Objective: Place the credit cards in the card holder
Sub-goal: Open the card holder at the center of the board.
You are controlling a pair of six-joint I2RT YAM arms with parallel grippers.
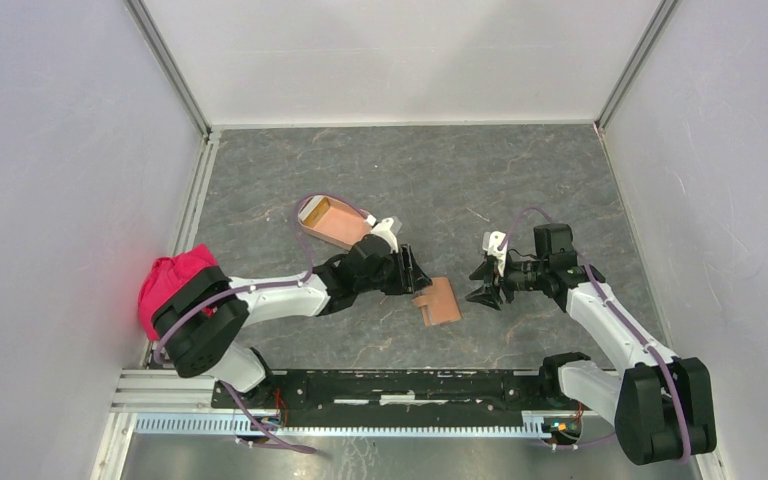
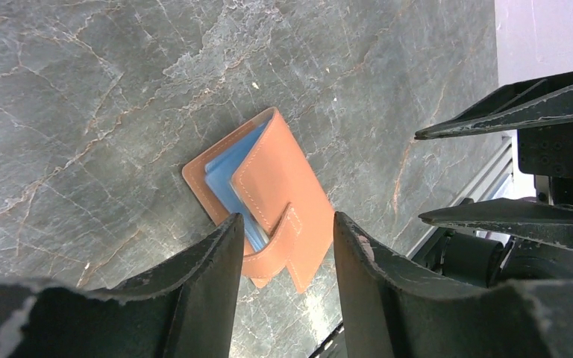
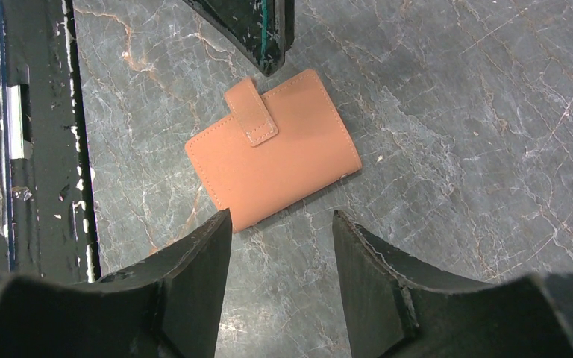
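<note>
- my left gripper (image 1: 422, 274) stands parted, arm stretched low toward frame centre, at a closed tan leather snap-tab wallet (image 1: 439, 301).
- my right gripper (image 1: 481, 283), open, faces it.

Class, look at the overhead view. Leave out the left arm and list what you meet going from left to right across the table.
red cloth → salmon-pink tray → brown wallet → right gripper
</note>
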